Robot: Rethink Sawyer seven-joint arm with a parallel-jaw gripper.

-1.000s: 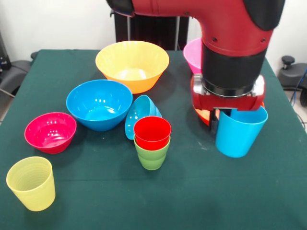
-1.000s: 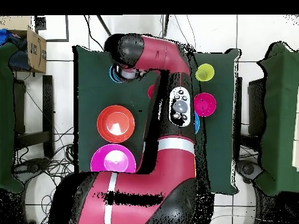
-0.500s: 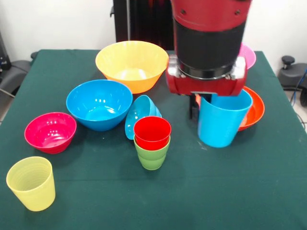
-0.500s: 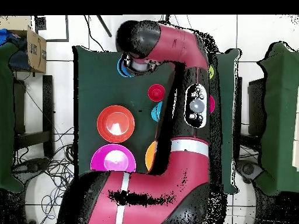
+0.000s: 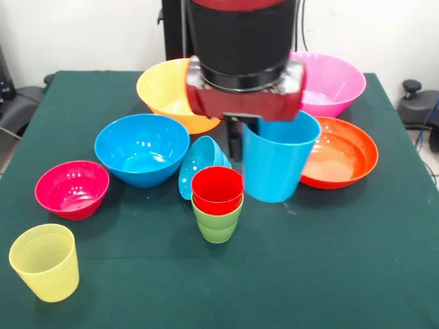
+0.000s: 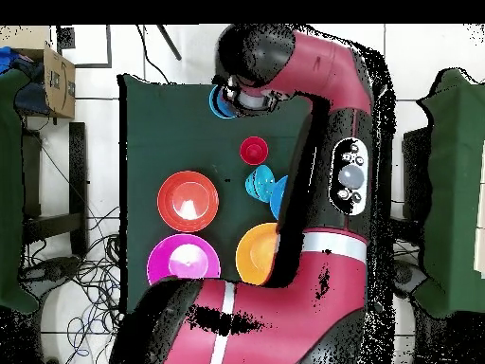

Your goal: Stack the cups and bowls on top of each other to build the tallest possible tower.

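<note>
My gripper (image 5: 248, 136) is shut on the rim of the light blue cup (image 5: 274, 168), with one dark finger (image 5: 235, 142) outside its wall, and holds it upright just right of the tower. The tower is a red cup (image 5: 217, 186) nested in a lime green cup (image 5: 217, 226). In the overhead view the gripper, the light blue cup (image 6: 222, 101) and red cup (image 6: 253, 150) show. The ribbed yellow cup (image 5: 44, 262) stands alone at front left. A small light blue bowl (image 5: 199, 163) lies on its side behind the tower.
On the green table (image 5: 343, 274) stand the medium blue bowl (image 5: 142, 147), the small magenta bowl (image 5: 72, 188), the large yellow-orange bowl (image 5: 164, 89), the large pink bowl (image 5: 333, 82) and the wide red-orange bowl (image 5: 339, 161). The arm covers the back middle.
The arm has carried the light blue cup leftward in the front view, from in front of the red-orange bowl to right beside the red and green stack. Nothing else moved.
</note>
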